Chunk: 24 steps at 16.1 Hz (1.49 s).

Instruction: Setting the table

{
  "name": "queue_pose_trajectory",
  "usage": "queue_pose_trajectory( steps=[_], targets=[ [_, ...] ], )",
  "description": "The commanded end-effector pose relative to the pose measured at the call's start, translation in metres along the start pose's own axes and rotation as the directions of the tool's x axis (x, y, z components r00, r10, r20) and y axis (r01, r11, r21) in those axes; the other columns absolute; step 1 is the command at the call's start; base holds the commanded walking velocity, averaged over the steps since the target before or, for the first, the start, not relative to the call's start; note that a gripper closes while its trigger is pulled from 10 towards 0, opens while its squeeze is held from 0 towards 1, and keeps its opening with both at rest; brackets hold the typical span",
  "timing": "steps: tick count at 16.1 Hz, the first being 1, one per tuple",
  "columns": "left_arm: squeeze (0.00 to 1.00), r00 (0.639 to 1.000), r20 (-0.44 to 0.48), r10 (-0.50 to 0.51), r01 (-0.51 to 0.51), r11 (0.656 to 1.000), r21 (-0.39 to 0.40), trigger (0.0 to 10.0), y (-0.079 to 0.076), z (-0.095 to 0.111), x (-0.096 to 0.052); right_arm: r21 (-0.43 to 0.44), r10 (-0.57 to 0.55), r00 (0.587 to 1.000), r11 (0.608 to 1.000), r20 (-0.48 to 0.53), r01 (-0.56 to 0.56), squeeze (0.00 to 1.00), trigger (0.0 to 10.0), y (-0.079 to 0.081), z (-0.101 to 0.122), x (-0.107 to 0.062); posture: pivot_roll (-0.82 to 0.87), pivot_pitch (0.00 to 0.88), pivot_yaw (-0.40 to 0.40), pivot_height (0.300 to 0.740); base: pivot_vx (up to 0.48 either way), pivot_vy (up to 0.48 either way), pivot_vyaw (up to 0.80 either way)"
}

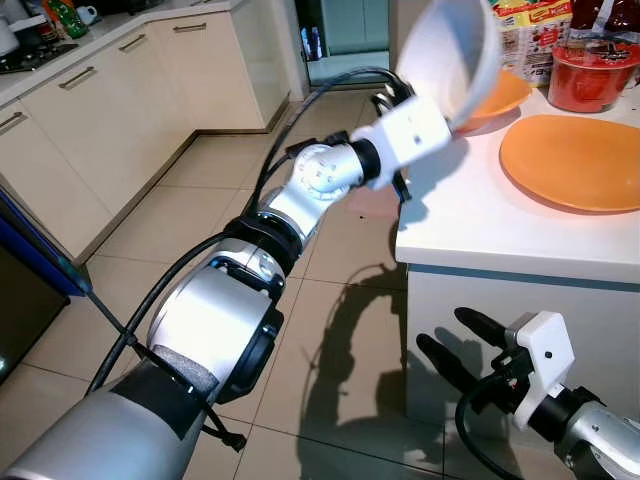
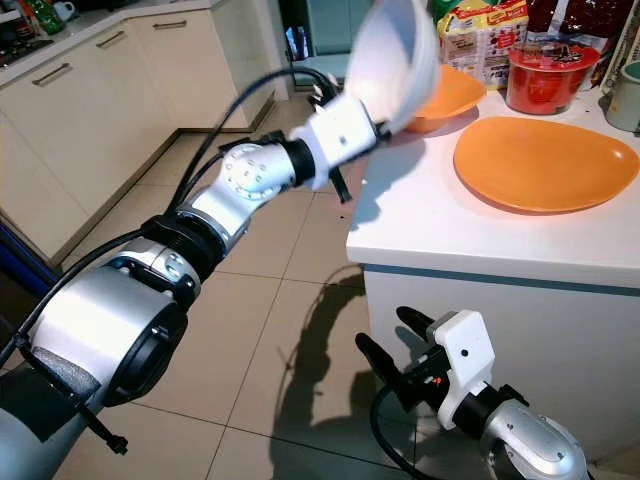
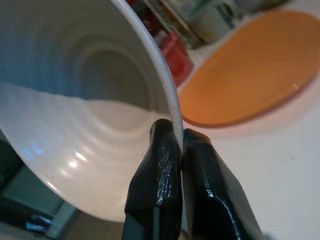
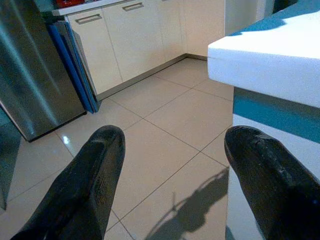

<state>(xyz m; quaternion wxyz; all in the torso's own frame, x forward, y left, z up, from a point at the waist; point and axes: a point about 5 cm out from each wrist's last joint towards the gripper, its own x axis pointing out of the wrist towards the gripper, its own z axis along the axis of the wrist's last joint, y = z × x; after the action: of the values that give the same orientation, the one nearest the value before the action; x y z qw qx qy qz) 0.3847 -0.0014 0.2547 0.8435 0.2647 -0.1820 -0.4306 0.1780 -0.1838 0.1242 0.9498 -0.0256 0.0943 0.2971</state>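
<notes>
Bowl [image 1: 450,60], white — rim pinched by left gripper [image 3: 181,145] over table [image 1: 470,215] edge, plate [image 1: 575,160] at three o'clock; probably lowering next. Right gripper [image 4: 172,150] spread, idle.

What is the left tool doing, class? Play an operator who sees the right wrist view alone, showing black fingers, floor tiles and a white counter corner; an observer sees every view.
Operator: Does the left tool hold anything?
Observer: Yes, the left tool is shut on the rim of a white ribbed ceramic bowl.
Operator: Where is that bowl?
Observer: Raised and tilted over the edge of the white counter.
Operator: What lies on the counter?
Observer: A large flat orange plate, with an orange bowl behind it.
Operator: And my right tool?
Observer: The right tool is open, low beside the counter's front.
</notes>
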Motion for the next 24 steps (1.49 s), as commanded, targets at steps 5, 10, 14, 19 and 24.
queue_pose_trajectory(
  steps=[5,10,14,19,24],
  targets=[
    [0.00,0.976,0.076,0.202,-0.190,0.972,-0.140,0.0,0.044,0.023,-0.007,-0.025,-0.022,1.000,0.999,0.020,0.022,0.00,10.0,-0.009,0.007,0.006,-0.12,0.000,0.195,0.740,0.000,0.000,0.00],
    [0.00,0.942,0.026,0.334,-0.313,0.906,-0.284,0.0,0.067,0.013,-0.023,-0.045,-0.043,0.999,0.998,0.027,0.044,0.00,10.0,-0.020,0.010,0.014,-0.11,0.000,0.169,0.740,0.000,0.000,0.00],
    [0.00,0.919,-0.037,0.393,-0.384,0.868,-0.316,0.0,0.072,-0.005,-0.038,-0.059,-0.096,0.995,0.993,0.033,0.098,0.00,10.0,-0.034,0.010,0.026,-0.09,0.000,0.136,0.740,0.000,0.000,0.00],
    [0.00,0.898,-0.101,0.429,-0.436,0.832,-0.342,0.0,0.069,-0.033,-0.065,-0.075,-0.137,0.989,0.987,0.054,0.140,0.00,10.0,-0.048,0.014,0.040,-0.06,0.000,0.100,0.740,0.000,0.000,0.00],
    [0.00,0.885,-0.146,0.442,-0.463,0.805,-0.370,0.0,0.055,-0.049,-0.079,-0.090,-0.147,0.988,0.984,0.056,0.151,0.00,10.0,-0.054,0.015,0.046,-0.05,0.000,0.083,0.740,0.000,0.000,0.00]
  ],
)
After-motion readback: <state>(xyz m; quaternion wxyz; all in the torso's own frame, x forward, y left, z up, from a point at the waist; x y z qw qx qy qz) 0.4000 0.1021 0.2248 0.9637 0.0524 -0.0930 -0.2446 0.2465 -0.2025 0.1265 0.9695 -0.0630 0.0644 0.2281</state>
